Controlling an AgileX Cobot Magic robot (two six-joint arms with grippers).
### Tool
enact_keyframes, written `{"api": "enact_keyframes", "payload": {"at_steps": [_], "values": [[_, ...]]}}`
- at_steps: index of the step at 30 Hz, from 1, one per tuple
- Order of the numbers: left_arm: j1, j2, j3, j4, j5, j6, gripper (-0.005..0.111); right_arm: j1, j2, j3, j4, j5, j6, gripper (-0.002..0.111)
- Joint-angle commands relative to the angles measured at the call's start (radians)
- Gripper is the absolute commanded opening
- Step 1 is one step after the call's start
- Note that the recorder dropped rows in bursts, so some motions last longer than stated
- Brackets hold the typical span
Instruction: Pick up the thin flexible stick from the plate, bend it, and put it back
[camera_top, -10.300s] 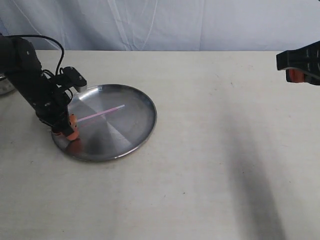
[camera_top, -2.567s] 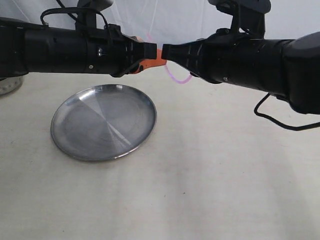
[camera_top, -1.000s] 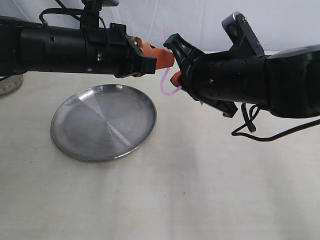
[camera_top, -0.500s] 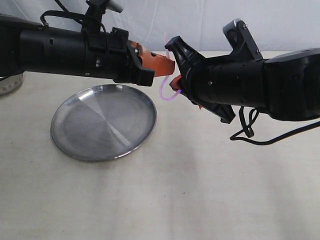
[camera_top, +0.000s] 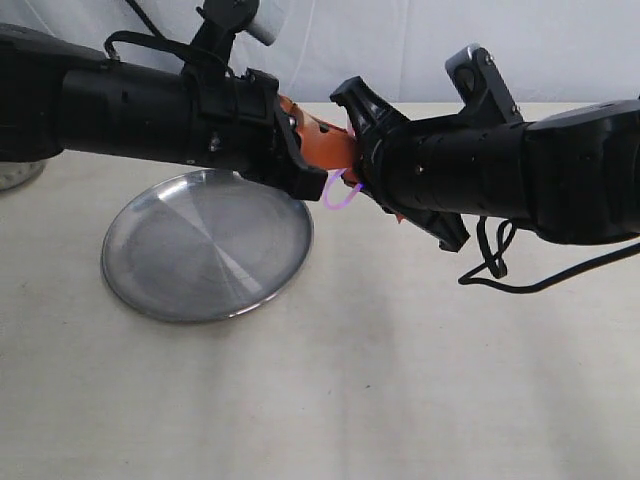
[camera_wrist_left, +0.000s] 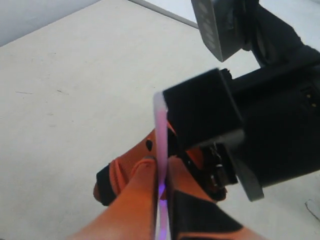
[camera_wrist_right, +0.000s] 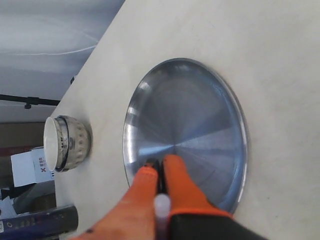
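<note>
1. Because a bend is wanted, the thin flexible stick (camera_top: 338, 196) is pinched by the left pincer (camera_top: 335, 150) and right pincer (camera_top: 352, 178), set tip to tip.
2. Its loop is held aloft near the plate (camera_top: 180, 270).

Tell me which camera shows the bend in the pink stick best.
The exterior view: the thin flexible stick hangs in a visible loop. The left wrist view shows only a straight pinched stretch; the right wrist view, just a blurred tip.

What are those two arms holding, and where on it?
The thin flexible stick: left gripper and right gripper each pinch it, one either side of its bent loop.
</note>
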Motion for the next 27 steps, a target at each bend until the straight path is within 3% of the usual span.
{"api": "enact_keyframes", "payload": {"at_steps": [1, 17, 27], "values": [[-0.053, -0.002, 0.007, 0.04, 0.086, -0.01, 0.0, 0.004, -0.008, -0.015, -0.001, 0.03, 0.011, -0.001], [-0.059, -0.002, 0.007, 0.047, 0.045, -0.012, 0.0, 0.004, -0.008, -0.015, -0.001, 0.02, 0.011, -0.001], [-0.059, -0.002, 0.007, 0.049, -0.089, -0.04, 0.0, 0.004, -0.008, -0.015, -0.001, 0.012, 0.011, -0.001]]}}
